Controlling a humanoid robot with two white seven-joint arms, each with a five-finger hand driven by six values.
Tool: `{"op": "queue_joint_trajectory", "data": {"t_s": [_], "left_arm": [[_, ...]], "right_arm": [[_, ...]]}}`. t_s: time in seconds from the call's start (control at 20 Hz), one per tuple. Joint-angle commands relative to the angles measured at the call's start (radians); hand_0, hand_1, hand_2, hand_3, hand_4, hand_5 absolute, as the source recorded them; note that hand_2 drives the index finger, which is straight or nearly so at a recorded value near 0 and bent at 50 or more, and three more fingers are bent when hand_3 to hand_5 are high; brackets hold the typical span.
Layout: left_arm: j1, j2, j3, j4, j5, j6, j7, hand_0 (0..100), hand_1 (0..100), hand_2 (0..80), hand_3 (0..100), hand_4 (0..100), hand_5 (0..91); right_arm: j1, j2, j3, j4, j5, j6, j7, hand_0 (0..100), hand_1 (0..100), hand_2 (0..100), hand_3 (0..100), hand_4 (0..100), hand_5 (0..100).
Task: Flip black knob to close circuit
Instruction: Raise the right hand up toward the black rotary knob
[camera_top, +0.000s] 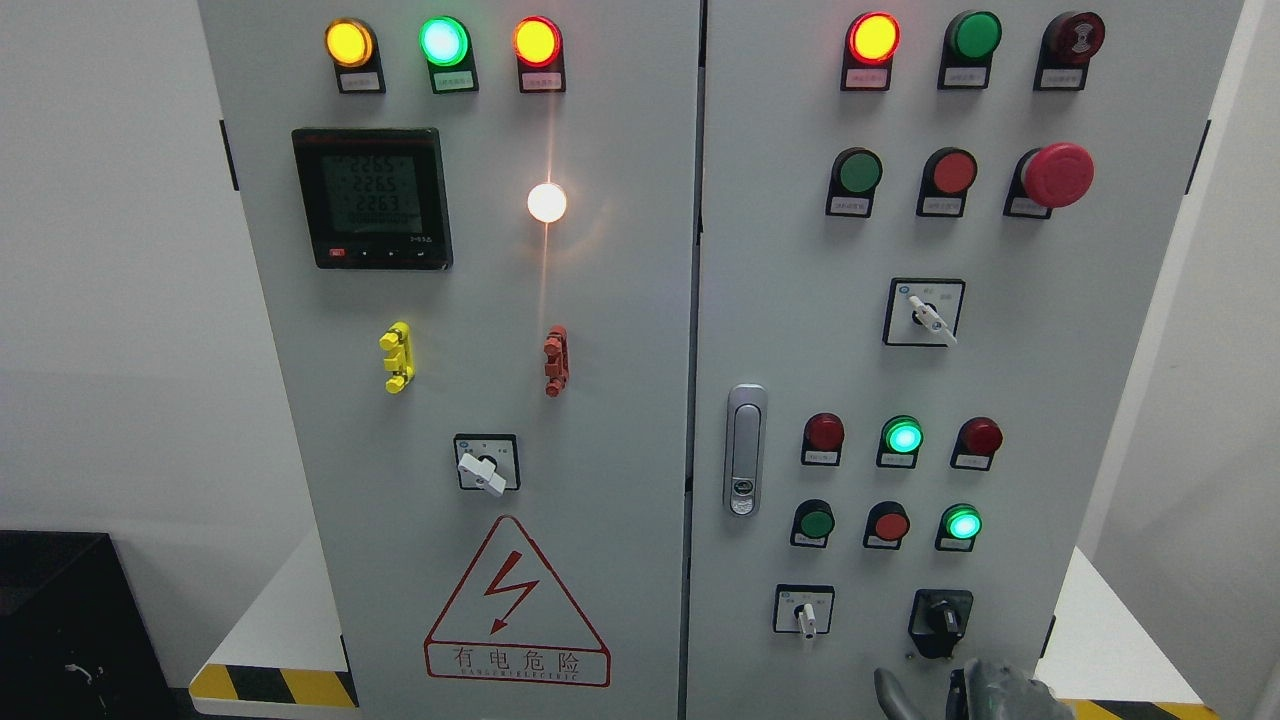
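The black knob (941, 619) sits low on the right door of the grey control cabinet (600, 420), on a black base plate. Its handle points down and slightly right. Just below it, at the bottom edge, the top of my right hand (975, 688) pokes into view with grey fingertips (893, 692) rising toward the knob without touching it. Most of the hand lies below the frame. My left arm does not show.
A white selector switch (806, 614) stands left of the black knob. Green and red lamps and push buttons (890, 523) sit above. A silver door handle (744, 450) is on the right door's left edge. A black box (60, 620) stands at lower left.
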Motion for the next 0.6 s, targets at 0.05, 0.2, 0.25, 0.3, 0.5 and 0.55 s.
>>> {"op": "queue_joint_trajectory", "data": {"t_s": [0.05,0.2,0.25,0.3,0.5,0.55], "left_arm": [[0.023,0.0,0.0,-0.029,0.0,0.0,-0.001,12,56,0.0,0,0,0.0],[0.023,0.0,0.0,-0.029,0.0,0.0,-0.001,12,56,0.0,0,0,0.0],[0.023,0.0,0.0,-0.029,0.0,0.0,-0.001,12,56,0.0,0,0,0.0],[0.023,0.0,0.0,-0.029,0.0,0.0,-0.001,12,56,0.0,0,0,0.0],[0.021,0.0,0.0,-0.029,0.0,0.0,-0.001,12,56,0.0,0,0,0.0],[0.023,0.0,0.0,-0.029,0.0,0.0,-0.001,12,56,0.0,0,0,0.0]], "right_arm": [[-0.009,-0.001,-0.024,0.0,0.003,0.003,0.002,0,0,94,100,100,100],[-0.023,-0.001,-0.024,0.002,0.003,0.003,0.002,0,0,94,100,100,100],[-0.029,-0.001,-0.024,0.003,0.003,0.003,0.002,0,0,94,100,100,100],[-0.033,-0.001,-0.024,0.005,0.003,0.003,0.002,0,0,94,100,100,100],[-0.037,-0.003,-0.034,0.012,0.015,0.001,0.002,0,0,94,100,100,100],[-0.037,-0.003,-0.037,0.011,0.015,0.001,0.002,0,0,94,100,100,100]]}}
